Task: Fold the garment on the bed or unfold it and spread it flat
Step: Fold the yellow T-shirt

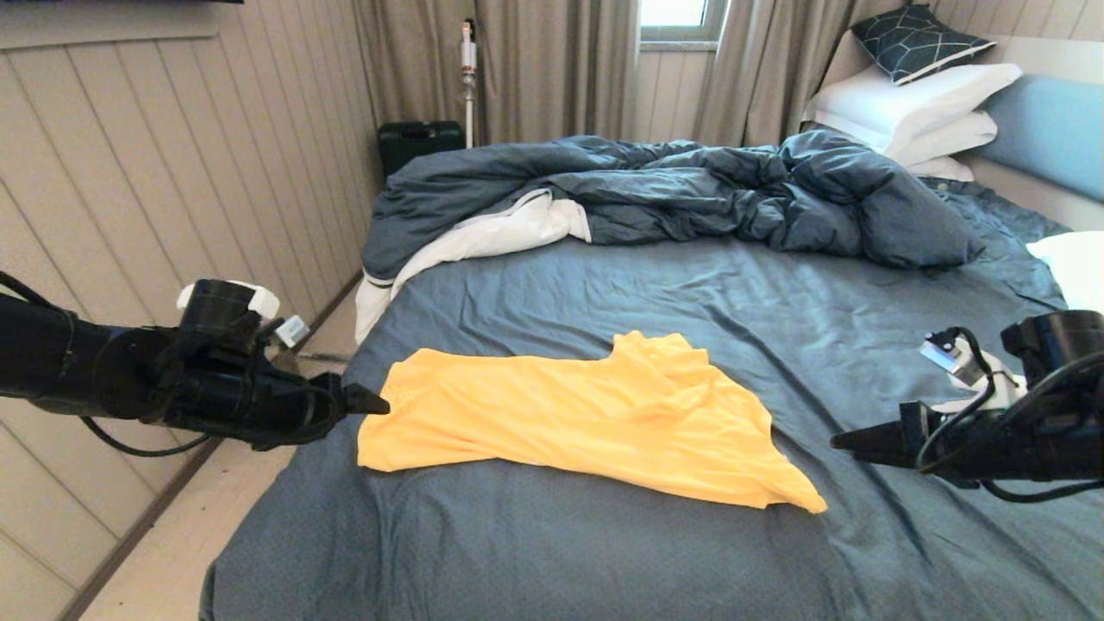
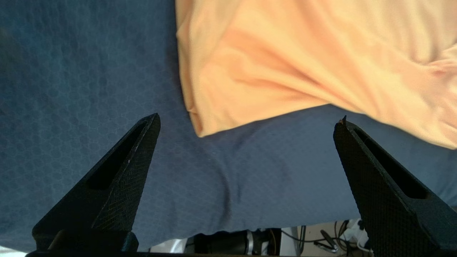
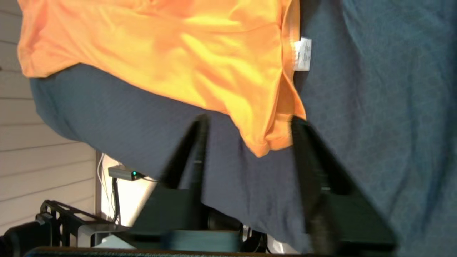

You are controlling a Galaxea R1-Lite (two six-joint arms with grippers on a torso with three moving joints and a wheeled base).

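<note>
While the garment [image 1: 586,423] lies rumpled mid-frame on the bed [image 1: 690,293], both my jaws stand apart, empty; flattening remains undone.

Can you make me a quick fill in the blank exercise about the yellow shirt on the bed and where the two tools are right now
1. The garment lying on the bed is coloured ____.
2. The left tool has its fingers spread wide, holding ____.
3. A small white ____ sticks out from the garment's edge in the right wrist view.
4. The right tool sits beside the garment's ____ corner as the head view shows it, fingers apart.

Missing words: yellow; nothing; tag; right
</note>
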